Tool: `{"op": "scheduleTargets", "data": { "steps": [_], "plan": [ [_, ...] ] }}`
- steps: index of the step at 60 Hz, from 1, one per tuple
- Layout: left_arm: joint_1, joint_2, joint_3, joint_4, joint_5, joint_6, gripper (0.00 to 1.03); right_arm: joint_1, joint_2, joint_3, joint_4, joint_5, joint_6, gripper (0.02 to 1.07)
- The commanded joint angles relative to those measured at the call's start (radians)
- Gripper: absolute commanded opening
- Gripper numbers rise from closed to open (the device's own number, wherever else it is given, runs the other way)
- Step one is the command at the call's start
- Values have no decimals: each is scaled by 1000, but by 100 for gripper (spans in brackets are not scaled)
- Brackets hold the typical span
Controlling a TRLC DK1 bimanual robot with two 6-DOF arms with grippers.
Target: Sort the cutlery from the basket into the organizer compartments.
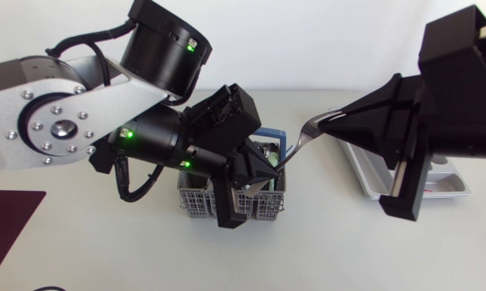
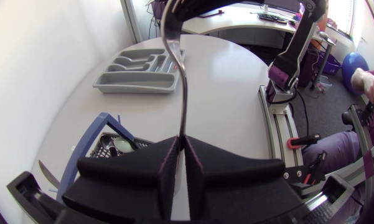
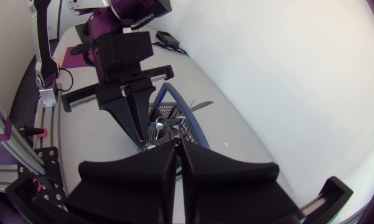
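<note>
Left gripper (image 1: 253, 185) clamped on fork (image 1: 293, 147) handle; head pinched by right gripper (image 1: 330, 123); organizer (image 1: 368, 174) nearer right.

Observed: the fork (image 2: 184, 81) is polished metal, glossy and reflective. The left tool (image 2: 182, 146) and right tool (image 3: 177, 148) are matt black plastic, smooth-faced. The basket (image 1: 196, 204) is grey plastic mesh with a blue plastic handle (image 2: 81, 149). The organizer (image 2: 137, 82) is matt grey plastic. The counter (image 2: 230, 81) is pale, smooth and low-sheen.
</note>
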Motion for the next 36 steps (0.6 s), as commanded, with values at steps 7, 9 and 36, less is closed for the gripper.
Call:
{"op": "scheduleTargets", "data": {
  "steps": [7,9,36],
  "plan": [
    [0,13,2,-17,36,-3,3,-15,5,-27,57,10,8,9],
    [1,12,0,-17,36,-6,3,-16,5,-29,68,11,13,10],
    [57,-8,0,40,36,-136,3,-102,-15,-66,182,21,154,70]
  ]
}}
